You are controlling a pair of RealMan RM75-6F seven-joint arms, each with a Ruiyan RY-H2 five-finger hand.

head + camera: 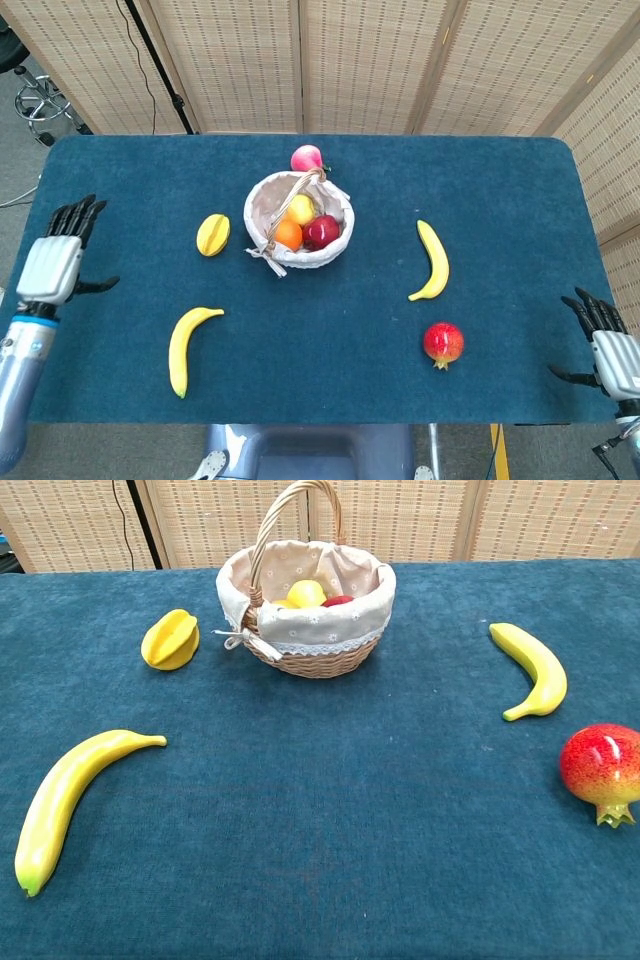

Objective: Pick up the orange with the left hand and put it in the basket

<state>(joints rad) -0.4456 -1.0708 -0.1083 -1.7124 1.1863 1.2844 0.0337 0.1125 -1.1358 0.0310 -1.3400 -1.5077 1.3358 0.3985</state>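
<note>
The orange lies inside the cloth-lined wicker basket, next to a yellow fruit and a red apple. In the chest view the basket hides the orange; only the yellow fruit and a bit of red show above its rim. My left hand is at the table's left edge, far from the basket, with fingers spread and nothing in it. Over at the right edge my right hand is open and empty too. Neither hand shows in the chest view.
A yellow starfruit lies left of the basket, a banana at the front left. Another banana and a pomegranate lie to the right. A pink fruit sits behind the basket.
</note>
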